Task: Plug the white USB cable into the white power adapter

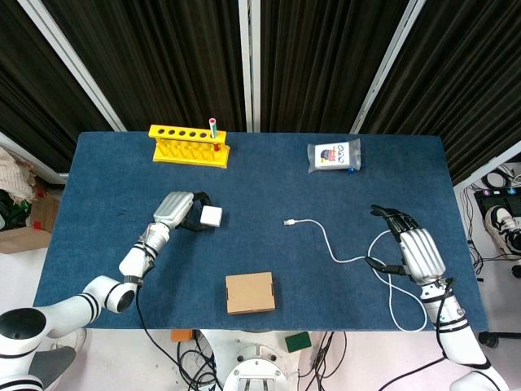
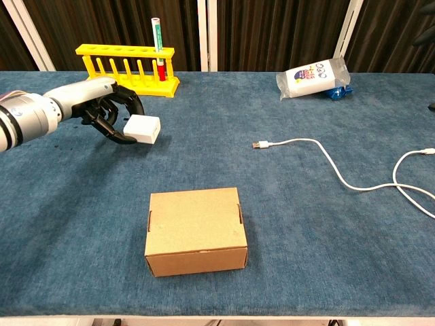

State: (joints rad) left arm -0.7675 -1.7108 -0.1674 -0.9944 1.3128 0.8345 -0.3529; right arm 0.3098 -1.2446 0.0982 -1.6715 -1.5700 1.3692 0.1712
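Observation:
The white power adapter is gripped by the dark fingers of my left hand, just above the blue tabletop on the left side. The white USB cable lies on the cloth at the right, its metal plug pointing left toward the table's middle. My right hand hovers open over the cable's looped far end near the right edge, fingers spread and holding nothing.
A cardboard box sits near the front edge at centre. A yellow test tube rack stands at the back left. A plastic packet lies at the back right.

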